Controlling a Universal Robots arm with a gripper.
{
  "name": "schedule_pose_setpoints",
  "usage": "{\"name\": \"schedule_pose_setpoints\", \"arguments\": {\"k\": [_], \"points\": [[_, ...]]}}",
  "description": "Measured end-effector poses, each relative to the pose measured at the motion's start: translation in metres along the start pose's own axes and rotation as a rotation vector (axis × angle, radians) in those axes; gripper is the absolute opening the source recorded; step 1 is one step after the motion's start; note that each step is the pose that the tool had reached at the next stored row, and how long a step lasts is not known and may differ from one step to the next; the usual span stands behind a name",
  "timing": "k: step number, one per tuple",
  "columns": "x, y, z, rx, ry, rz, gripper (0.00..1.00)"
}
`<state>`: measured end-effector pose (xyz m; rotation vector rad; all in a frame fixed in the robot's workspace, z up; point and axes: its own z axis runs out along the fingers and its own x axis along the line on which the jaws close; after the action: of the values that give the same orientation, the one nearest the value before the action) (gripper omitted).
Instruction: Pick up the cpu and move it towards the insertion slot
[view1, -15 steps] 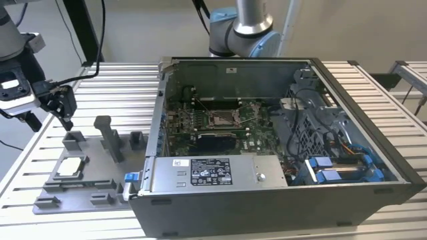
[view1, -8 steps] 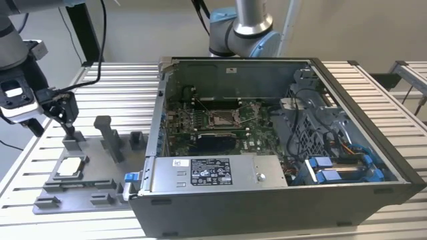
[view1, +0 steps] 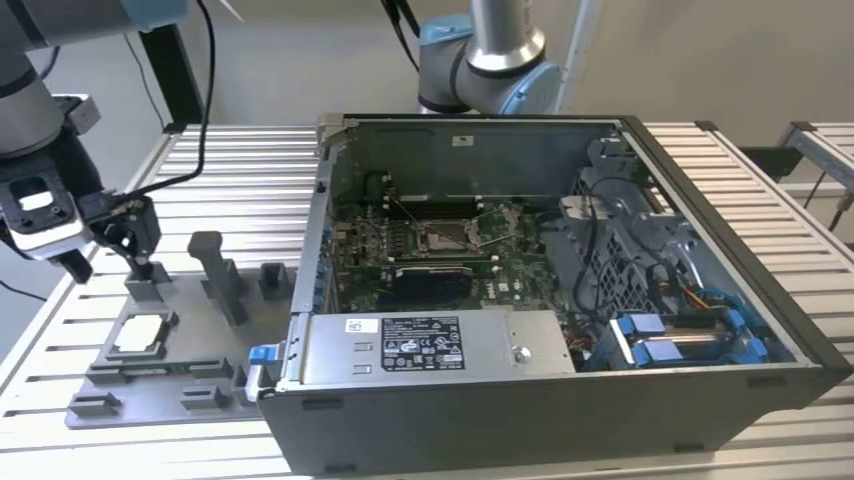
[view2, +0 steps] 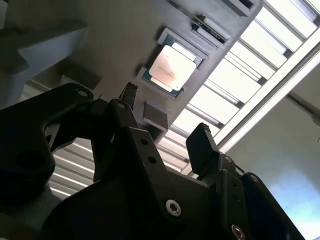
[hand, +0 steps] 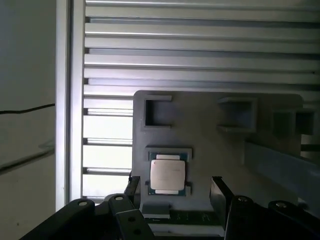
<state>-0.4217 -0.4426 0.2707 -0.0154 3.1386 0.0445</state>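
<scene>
The cpu (view1: 140, 333) (view2: 171, 69) (hand: 168, 172), a small square chip with a silvery top, lies flat in a recess of the grey plastic tray (view1: 200, 352) at the exterior view's left. My gripper (view1: 110, 265) (view2: 165, 120) (hand: 175, 187) hangs above the tray's far end, open, with nothing held. Its two black fingers (hand: 218, 186) stand apart in both wrist views, and the cpu lies below them, untouched. The insertion slot (view1: 445, 237), a square socket with a shiny metal frame, sits on the green board inside the open computer case.
Grey upright blocks (view1: 214, 272) rise from the tray close to my gripper. The open computer case (view1: 534, 400) has tall walls around the board. Another arm's base (view1: 483, 60) stands behind the case. Everything rests on a slatted aluminium table (view1: 240, 170).
</scene>
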Motion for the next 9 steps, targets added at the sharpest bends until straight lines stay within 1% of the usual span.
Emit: {"name": "schedule_pose_setpoints", "arguments": {"k": [9], "points": [[0.0013, -0.004, 0.0138, -0.0001, -0.0002, 0.001, 1.0]]}}
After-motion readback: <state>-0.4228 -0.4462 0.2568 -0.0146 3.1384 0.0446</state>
